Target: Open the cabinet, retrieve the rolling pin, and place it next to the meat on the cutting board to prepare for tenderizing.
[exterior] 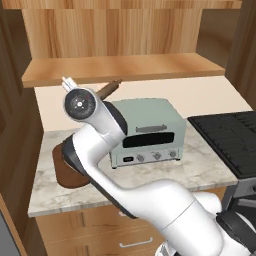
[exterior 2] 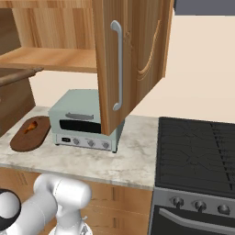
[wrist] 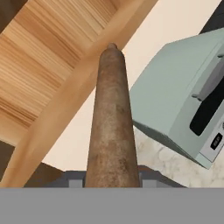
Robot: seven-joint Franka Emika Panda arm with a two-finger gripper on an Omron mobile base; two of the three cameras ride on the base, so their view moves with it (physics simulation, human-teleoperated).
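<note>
We are holding the rolling pin point(wrist: 109, 122) in the closed end effector point(wrist: 111, 181), out of the opened cabinet point(exterior 2: 131, 59); placing it beside the meat point(exterior 2: 31, 125) on the cutting board point(exterior 2: 23, 140) is remaining.

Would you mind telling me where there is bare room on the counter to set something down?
The marble counter is bare in front of the toaster oven and between it and the stove. At the left end the cutting board, with the meat on it, takes up most of the room.
</note>
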